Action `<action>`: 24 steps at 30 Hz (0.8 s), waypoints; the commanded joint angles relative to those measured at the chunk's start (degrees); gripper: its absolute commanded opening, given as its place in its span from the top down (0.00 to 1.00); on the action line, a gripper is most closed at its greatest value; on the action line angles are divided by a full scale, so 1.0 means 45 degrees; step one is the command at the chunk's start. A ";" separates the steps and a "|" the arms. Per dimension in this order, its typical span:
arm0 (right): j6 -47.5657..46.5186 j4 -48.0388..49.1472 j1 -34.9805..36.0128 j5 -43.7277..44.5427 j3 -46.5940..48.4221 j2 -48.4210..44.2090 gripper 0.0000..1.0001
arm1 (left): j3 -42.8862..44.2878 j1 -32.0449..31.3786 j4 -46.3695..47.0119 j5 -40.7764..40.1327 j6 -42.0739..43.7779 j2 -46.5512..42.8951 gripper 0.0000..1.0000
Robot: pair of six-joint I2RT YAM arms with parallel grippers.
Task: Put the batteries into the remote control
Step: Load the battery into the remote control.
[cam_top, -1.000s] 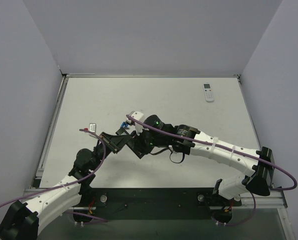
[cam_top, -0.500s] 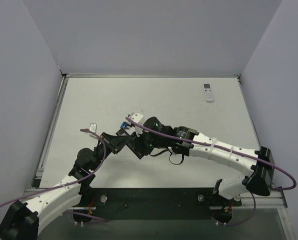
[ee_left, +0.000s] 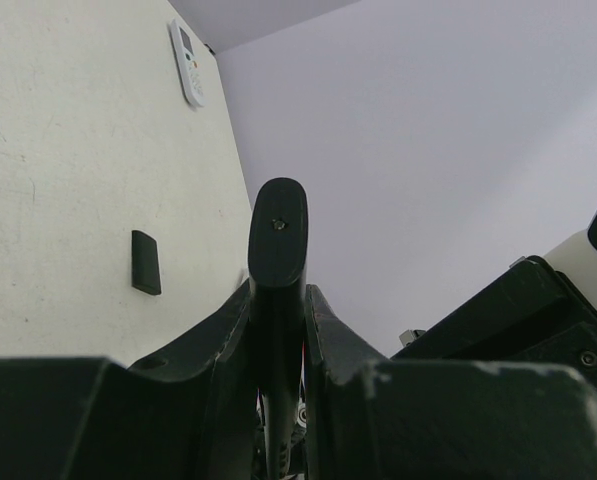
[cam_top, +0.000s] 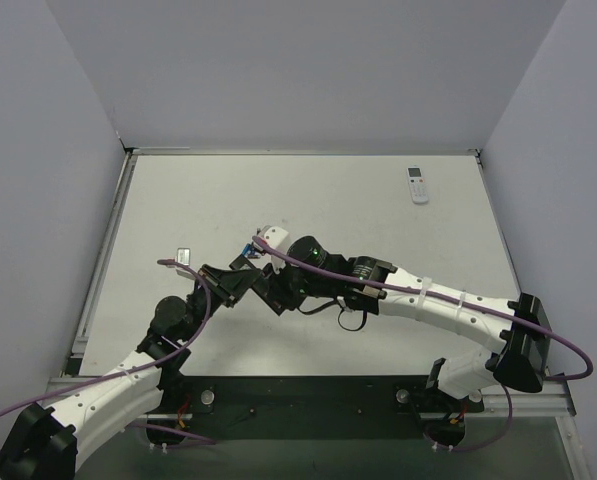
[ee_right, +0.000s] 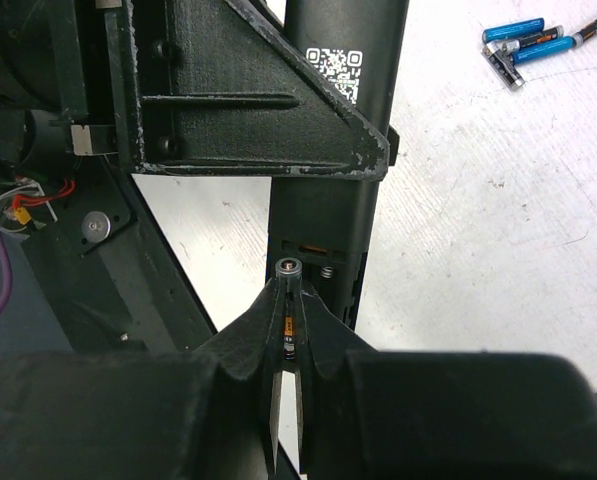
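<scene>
Over the table [cam_top: 378,220], the left gripper [ee_left: 278,298] clamps the black remote [ee_left: 278,225] along its sides, presenting its open battery bay [ee_right: 313,258] to the other arm. The right gripper [ee_right: 289,300] pinches one dark battery [ee_right: 289,270] right at that bay, apparently aimed towards the spring [ee_right: 326,272]. The spare batteries [ee_right: 528,40] lie on the table, close together.

- Table [cam_top: 378,230]: off-white flat top.
- White remote [cam_top: 417,184] w/ screen: lies flat at 2 o'clock, nr far-R corner.
- Small flat dark piece [cam_top: 184,256]: R of ctr.
- Batteries [ee_right: 526,42]: loose cluster, blue + dark, just L of ctr.
</scene>
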 commanded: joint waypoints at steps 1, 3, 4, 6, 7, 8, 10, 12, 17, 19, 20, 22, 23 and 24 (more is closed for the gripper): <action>-0.0092 -0.0488 0.0180 0.0031 -0.0674 0.0127 0.99 | 0.0741 -0.0092 0.3012 -0.0419 -0.0759 -0.0396 1.00; -0.0150 -0.0488 0.0238 0.0109 -0.0849 0.0127 1.00 | 0.0799 -0.0092 0.3208 -0.0497 -0.0818 -0.0357 1.00; -0.0151 -0.0430 0.0239 0.0129 -0.0909 0.0127 1.00 | 0.0819 -0.0092 0.3441 -0.0497 -0.0857 -0.0357 1.00; -0.0151 -0.0293 0.0239 0.0187 -0.1181 0.0089 1.00 | 0.0839 -0.0092 0.3773 -0.0768 -0.0954 -0.0318 1.00; -0.0170 -0.0138 0.0239 0.0187 -0.1279 0.0088 1.00 | 0.0839 -0.0092 0.3891 -0.0829 -0.0974 -0.0298 1.00; -0.0170 -0.0097 0.0239 0.0187 -0.1358 0.0069 1.00 | 0.0839 -0.0092 0.3989 -0.0926 -0.1051 -0.0279 1.00; -0.0170 0.0078 0.0239 0.0187 -0.1553 0.0049 1.00 | 0.0819 -0.0092 0.4321 -0.1063 -0.1130 -0.0318 1.00; -0.0151 0.0137 0.0239 0.0207 -0.1651 0.0049 1.00 | 0.0800 -0.0092 0.4516 -0.1258 -0.1169 -0.0395 1.00; -0.0171 0.0255 0.0239 0.0266 -0.1944 0.0107 1.00 | 0.0916 -0.0092 0.4518 -0.1337 -0.0994 -0.0571 1.00; -0.0171 0.0274 0.0239 0.0285 -0.1983 0.0147 1.00 | 0.1033 -0.0092 0.4440 -0.1143 -0.0935 -0.0533 1.00; -0.0170 0.0274 0.0219 0.0324 -0.1984 0.0166 1.00 | 0.1073 -0.0092 0.4401 -0.1026 -0.0800 -0.0494 1.00; -0.0170 0.0255 0.0219 0.0363 -0.1984 0.0225 1.00 | 0.1248 -0.0092 0.4225 -0.0791 -0.0643 -0.0435 1.00; -0.0190 0.0235 0.0238 0.0421 -0.1964 0.0244 1.00 | 0.1268 -0.0092 0.4205 -0.0655 -0.0545 -0.0396 1.00; -0.0190 0.0216 0.0239 0.0441 -0.1945 0.0283 1.00 | 0.1288 -0.0092 0.4244 -0.0615 -0.0525 -0.0376 1.00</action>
